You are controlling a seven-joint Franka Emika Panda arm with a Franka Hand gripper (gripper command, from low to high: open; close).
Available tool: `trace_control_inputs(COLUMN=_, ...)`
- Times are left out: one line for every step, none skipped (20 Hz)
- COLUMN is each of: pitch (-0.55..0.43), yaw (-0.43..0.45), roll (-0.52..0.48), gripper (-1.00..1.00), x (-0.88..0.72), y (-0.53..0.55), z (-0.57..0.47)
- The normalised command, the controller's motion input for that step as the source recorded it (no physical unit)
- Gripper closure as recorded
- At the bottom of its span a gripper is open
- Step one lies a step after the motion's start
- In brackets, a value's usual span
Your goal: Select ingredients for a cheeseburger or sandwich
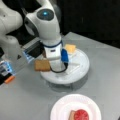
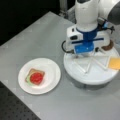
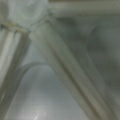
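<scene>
A grey counter carried everything in both front views. Directly on it sat a round white divided tray, raised on a base, with ridges splitting it into compartments. Close beside the tray lay a white plate, toward a front view's left and bottom. A small orange object rested on the counter near a front view's left edge. The wrist view showed only the tray's pale ridges close up.
</scene>
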Motion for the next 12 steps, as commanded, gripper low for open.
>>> trace_control_inputs(pitch=0.073, yaw=-0.054, roll=0.229, gripper=-1.0, x=0.05, y=0.21, z=0.07)
trace_control_inputs(pitch=0.083, yaw=-0.085, roll=0.28, gripper=-1.0, x=0.06, y=0.26, z=0.09)
trace_control_inputs(pitch=0.092, yaw=-0.125, roll=0.311, gripper=-1.0, x=0.08, y=0.3, z=0.12)
trace_control_inputs(pitch=0.092, yaw=-0.174, roll=0.312, gripper=-1.0, x=0.09, y=0.33, z=0.15)
trace_control_inputs(pitch=0.085, yaw=-0.221, roll=0.301, gripper=-1.0, x=0.1, y=0.35, z=0.18)
trace_control_inputs(pitch=0.09, yaw=-0.259, roll=0.291, gripper=-1.0, x=0.11, y=0.36, z=0.21)
trace_control_inputs(pitch=0.105, yaw=-0.276, roll=0.297, gripper=-1.0, x=0.13, y=0.37, z=0.23)
trace_control_inputs(pitch=0.131, yaw=-0.29, roll=0.326, gripper=-1.0, x=0.15, y=0.36, z=0.24)
trace_control_inputs(pitch=0.135, yaw=-0.289, roll=0.318, gripper=-1.0, x=0.16, y=0.35, z=0.24)
trace_control_inputs(pitch=0.134, yaw=-0.281, roll=0.291, gripper=-1.0, x=0.17, y=0.33, z=0.24)
trace_control_inputs(pitch=0.129, yaw=-0.252, roll=0.26, gripper=-1.0, x=0.16, y=0.3, z=0.22)
trace_control_inputs(pitch=0.112, yaw=-0.258, roll=0.208, gripper=-1.0, x=0.16, y=0.26, z=0.18)
